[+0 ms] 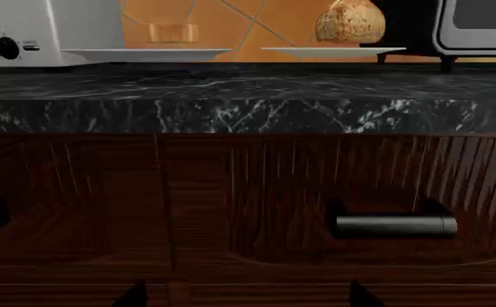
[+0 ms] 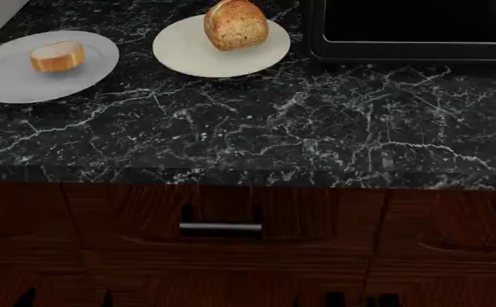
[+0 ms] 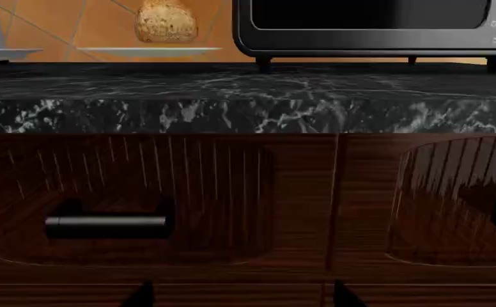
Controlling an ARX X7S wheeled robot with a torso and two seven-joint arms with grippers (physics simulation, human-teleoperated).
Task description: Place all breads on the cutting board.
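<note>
Two breads sit on separate white plates on the black marble worktop (image 2: 316, 128) — the loaf (image 2: 235, 24) on the right plate (image 2: 188, 54), the slice (image 2: 57, 56) on the left plate (image 2: 9, 80). No cutting board shows. Claw states — cannot tell; only dark tips show.

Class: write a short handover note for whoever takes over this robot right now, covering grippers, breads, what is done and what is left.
Grippers: neither shows clearly in any view; state unknown.
Large loaf: on the white plate beside the black oven.
Small slice: on the left plate.
Cutting board: not in any view; find it first.
Done: nothing, both breads still on plates.
Left: move both onto the board.
</note>
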